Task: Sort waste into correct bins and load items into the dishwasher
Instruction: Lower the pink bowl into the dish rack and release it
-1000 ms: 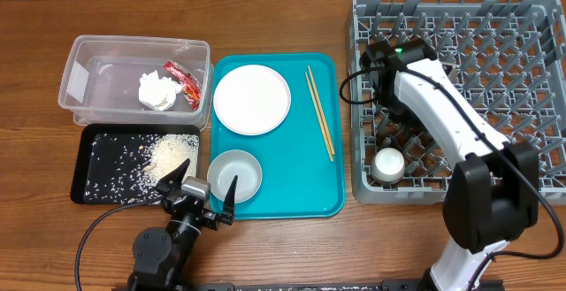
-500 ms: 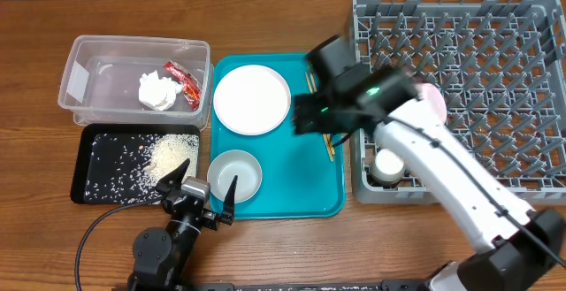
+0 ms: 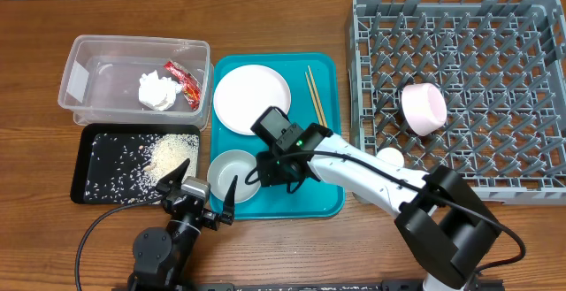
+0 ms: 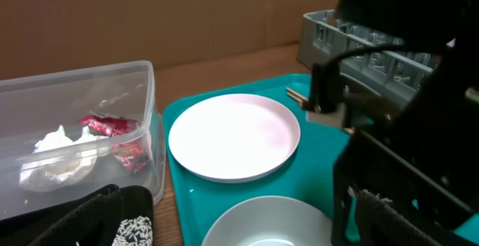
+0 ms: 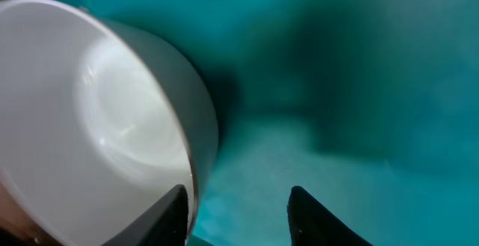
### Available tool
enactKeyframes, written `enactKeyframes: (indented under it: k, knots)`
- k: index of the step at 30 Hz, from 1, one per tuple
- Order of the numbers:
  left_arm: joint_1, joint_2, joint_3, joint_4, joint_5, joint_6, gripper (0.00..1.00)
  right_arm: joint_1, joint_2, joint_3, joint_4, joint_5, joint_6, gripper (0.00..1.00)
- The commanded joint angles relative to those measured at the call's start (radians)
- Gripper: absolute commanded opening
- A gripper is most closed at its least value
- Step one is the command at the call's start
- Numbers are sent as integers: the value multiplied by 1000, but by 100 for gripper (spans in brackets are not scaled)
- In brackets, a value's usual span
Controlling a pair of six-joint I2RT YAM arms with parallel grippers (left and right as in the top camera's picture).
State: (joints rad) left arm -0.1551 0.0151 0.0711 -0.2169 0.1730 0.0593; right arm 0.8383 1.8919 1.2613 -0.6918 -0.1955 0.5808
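- The white bowl sits upright at the front-left corner of the teal tray.
- The right gripper hangs at the bowl's right rim, fingers apart, one over the bowl and one over the tray.
- The left gripper rests near the front edge of the table, fingers spread.
- The pink bowl lies tilted in the grey rack.

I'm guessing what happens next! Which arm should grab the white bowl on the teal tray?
Probably the right. Its gripper is open right beside the white bowl, almost at its rim, and the dish rack is on that arm's side. The left gripper is near the bowl too, but much farther from the rack.
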Motion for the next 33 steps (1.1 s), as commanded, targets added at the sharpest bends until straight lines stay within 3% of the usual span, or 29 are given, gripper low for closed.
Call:
enactKeyframes:
  k: [1, 2, 4, 8, 13, 19, 23, 29, 33]
  knots:
    - [5, -11, -3, 0, 11, 8, 100, 5, 9, -37, 25, -33, 35, 42]
    - [5, -11, -3, 0, 11, 8, 100, 8, 9, -39, 26, -33, 36, 39]
    - [5, -11, -3, 0, 11, 8, 100, 12, 9, -39, 26, -27, 38, 22]
    - [5, -11, -3, 0, 11, 8, 100, 2, 0, -28, 8, 2, 37, 4]
    - [5, -11, -3, 0, 11, 8, 100, -51, -88, 44, -131, 179, 37, 4]
    - [5, -11, -3, 0, 11, 8, 100, -126, -321, 123, -270, 505, 31, 4]
    - [5, -11, -3, 0, 11, 8, 100, -197, -502, 130, -311, 950, 11, 4]
    - [5, -11, -3, 0, 11, 8, 100, -347, -541, 129, -344, 1381, 11, 4]
    - [5, -11, -3, 0, 11, 8, 100, -485, -517, 109, -379, 1417, 11, 4]
